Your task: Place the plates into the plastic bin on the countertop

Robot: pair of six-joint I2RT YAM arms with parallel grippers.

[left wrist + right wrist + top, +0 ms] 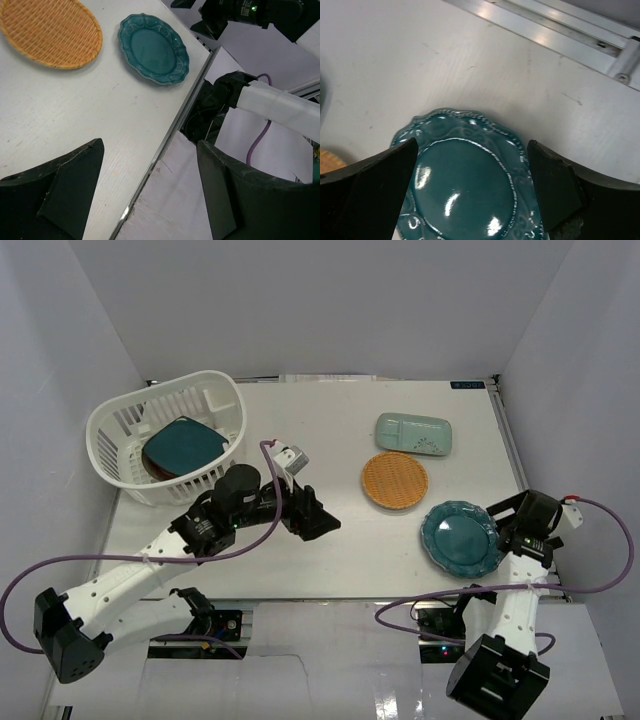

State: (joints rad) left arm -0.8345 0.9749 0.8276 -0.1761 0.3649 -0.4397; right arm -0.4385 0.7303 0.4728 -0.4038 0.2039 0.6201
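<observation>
Near the edge of the counter, the right gripper, jaws apart over the teal plate, could probably shove that flat-looking thing off.

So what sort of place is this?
Likely a robot test booth, not a kitchen: plain white walls box in a white countertop, a left arm and right arm are mounted at its near edge, and mismatched plates lie on it and in a plastic bin.

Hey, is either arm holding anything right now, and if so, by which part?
Nothing is held. The left tool is open over the countertop; the right tool is open above the teal scalloped plate, not gripping it.
</observation>
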